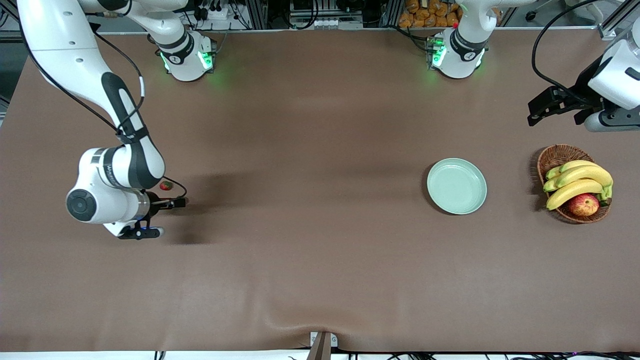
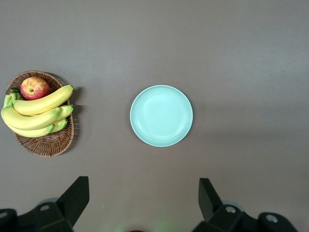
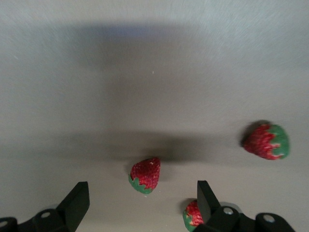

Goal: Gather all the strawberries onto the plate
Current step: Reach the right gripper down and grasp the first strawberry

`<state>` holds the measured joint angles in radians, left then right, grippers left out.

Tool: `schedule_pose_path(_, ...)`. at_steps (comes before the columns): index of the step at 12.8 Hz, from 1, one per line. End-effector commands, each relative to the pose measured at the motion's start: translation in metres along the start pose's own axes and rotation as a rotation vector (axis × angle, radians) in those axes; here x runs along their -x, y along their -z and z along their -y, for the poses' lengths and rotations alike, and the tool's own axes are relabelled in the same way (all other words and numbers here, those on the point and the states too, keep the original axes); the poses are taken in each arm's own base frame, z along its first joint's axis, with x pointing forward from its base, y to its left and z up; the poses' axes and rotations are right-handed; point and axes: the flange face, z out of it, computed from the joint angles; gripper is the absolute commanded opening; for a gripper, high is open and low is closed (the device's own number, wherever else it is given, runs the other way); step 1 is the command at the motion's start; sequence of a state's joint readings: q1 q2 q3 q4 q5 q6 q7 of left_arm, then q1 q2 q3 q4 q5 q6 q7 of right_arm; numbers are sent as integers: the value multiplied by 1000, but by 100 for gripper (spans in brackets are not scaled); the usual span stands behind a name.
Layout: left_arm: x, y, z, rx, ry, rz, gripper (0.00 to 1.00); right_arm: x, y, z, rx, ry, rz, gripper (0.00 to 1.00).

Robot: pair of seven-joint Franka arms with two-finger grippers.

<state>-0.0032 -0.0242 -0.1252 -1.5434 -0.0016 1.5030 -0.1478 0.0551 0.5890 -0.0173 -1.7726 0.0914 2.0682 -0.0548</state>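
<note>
Three small red strawberries with green caps lie on the brown table under my right gripper. In the right wrist view one strawberry (image 3: 146, 175) lies between the open fingers, a second (image 3: 192, 216) is half hidden by one fingertip (image 3: 206, 199), and a third (image 3: 267, 141) lies apart. The front view shows only one strawberry (image 1: 166, 185) beside the right arm; the arm hides the others. My right gripper (image 1: 155, 218) (image 3: 142, 205) is open and empty, low over them. The mint-green plate (image 1: 456, 185) (image 2: 161, 115) is empty. My left gripper (image 1: 555, 112) (image 2: 143, 198) is open, empty and waits high up.
A brown wicker basket (image 1: 555, 157) (image 2: 46, 142) with bananas (image 1: 577, 182) (image 2: 34, 108) and a red-yellow apple (image 1: 583, 204) (image 2: 34, 88) stands beside the plate toward the left arm's end. The two arm bases stand along the table's edge farthest from the front camera.
</note>
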Motion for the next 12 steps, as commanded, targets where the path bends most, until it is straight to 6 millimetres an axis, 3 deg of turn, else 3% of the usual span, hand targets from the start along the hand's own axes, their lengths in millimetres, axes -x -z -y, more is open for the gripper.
schedule_pose_path(1, 0, -1, 1, 24, -4, -7, 100, 0, -16, 2, -4, -3, 19, 98)
schedule_pose_path(3, -1, -3, 0, 23, 8, -2, 100, 0, -27, 5, -1, 2, 36, 95)
schedule_pose_path(6, -1, -5, 0, 23, 9, 1, 100, -2, -36, 5, 0, 2, 43, 82)
schedule_pose_path(9, -2, -6, -1, 24, 6, -4, 100, -5, -35, 6, 2, 4, 15, 51)
schedule_pose_path(12, -2, -6, -1, 24, 6, -7, 100, -6, -35, 14, 5, 15, 13, 10)
